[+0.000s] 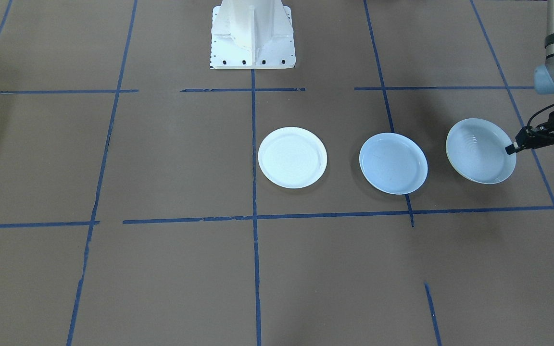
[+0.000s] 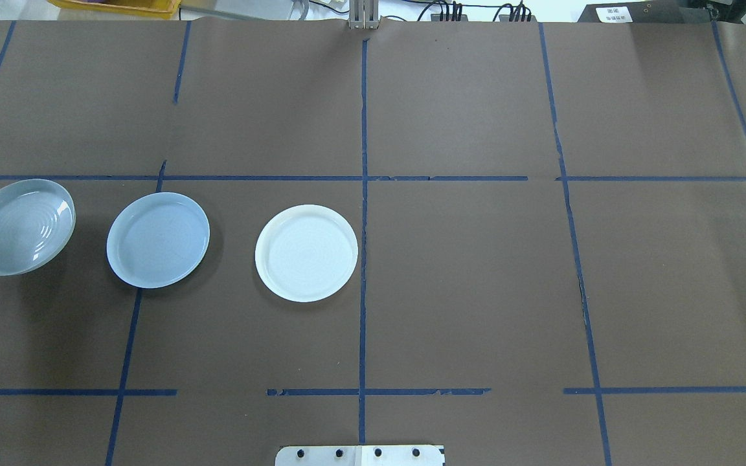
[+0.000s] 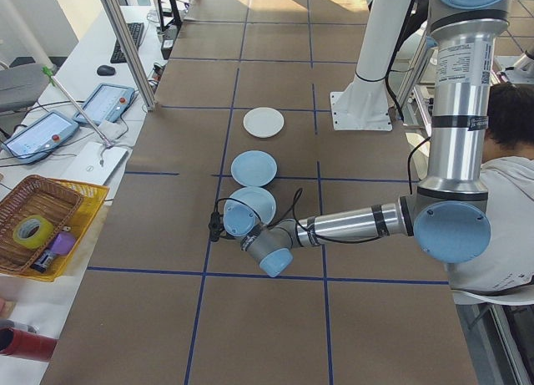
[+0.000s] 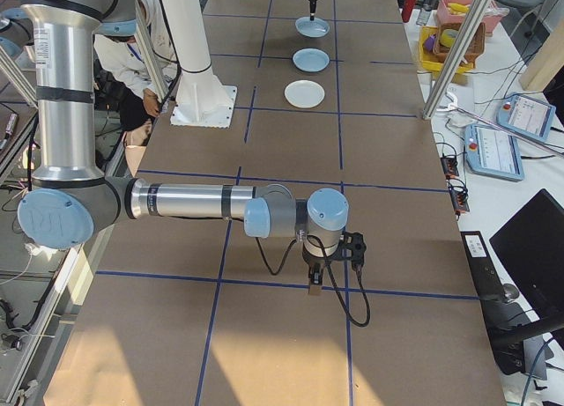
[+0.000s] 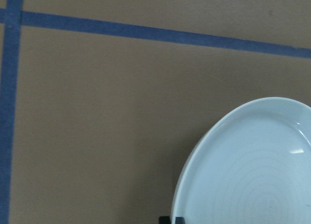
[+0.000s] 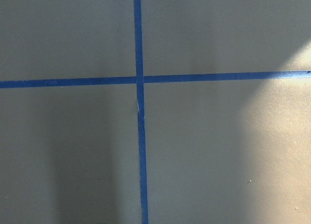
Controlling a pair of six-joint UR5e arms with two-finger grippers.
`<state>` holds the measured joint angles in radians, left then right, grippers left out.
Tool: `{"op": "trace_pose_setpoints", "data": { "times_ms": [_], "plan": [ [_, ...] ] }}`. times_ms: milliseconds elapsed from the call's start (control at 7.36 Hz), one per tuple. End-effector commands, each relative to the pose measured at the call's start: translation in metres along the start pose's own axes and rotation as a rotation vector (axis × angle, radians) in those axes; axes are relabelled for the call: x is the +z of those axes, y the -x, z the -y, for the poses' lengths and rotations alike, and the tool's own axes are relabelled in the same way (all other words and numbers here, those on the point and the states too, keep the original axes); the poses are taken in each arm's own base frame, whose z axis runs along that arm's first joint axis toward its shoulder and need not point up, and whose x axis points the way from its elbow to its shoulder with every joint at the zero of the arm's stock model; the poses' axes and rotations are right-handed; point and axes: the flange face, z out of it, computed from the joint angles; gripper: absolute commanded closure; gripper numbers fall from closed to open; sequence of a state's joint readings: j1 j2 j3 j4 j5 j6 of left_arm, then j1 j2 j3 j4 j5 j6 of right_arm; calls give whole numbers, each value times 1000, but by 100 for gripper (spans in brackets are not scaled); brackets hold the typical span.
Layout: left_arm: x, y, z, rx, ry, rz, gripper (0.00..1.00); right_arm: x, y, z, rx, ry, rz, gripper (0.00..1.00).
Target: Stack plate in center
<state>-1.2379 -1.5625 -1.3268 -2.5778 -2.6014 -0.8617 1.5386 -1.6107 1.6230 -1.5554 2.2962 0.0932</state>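
- The plate with a pale blue edge was held tilted and lifted at the bench's left end, its outer rim pinched by the left gripper jaws.
- The pale blue center plate lay flat just beside it, with the white plate beyond.
- Open bench was seen around the right gripper; its jaw state could not be told.
- No legible writing was found.

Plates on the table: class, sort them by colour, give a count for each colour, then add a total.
Matte white plate: 1
Pale blue plate, lying flat in the middle of the row: 1
Pale blue plate with a pale blue outer edge, tilted and held at its rim by the left gripper: 1
Total: 3 plates
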Motion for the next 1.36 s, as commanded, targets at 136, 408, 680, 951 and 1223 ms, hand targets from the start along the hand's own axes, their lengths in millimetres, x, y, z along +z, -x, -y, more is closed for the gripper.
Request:
{"op": "trace_pose_setpoints", "data": {
  "times_ms": [136, 408, 680, 951, 1223],
  "plan": [
    [-8, -76, 11, -165, -147, 6, 100, 0, 0, 0, 0, 0, -1, 0],
    [59, -124, -16, -197, -119, 34, 100, 0, -1, 0, 1, -1, -1, 0],
    [85, -153, -33, -201, -95, 27, 100, 0, 0, 0, 0, 0, 0, 0],
    [102, -171, -39, -201, -82, 21, 100, 0, 0, 0, 0, 0, -1, 0],
    [113, -176, -46, -180, -60, 22, 34, 0, 0, 0, 0, 0, 0, 0]
  ]
}}
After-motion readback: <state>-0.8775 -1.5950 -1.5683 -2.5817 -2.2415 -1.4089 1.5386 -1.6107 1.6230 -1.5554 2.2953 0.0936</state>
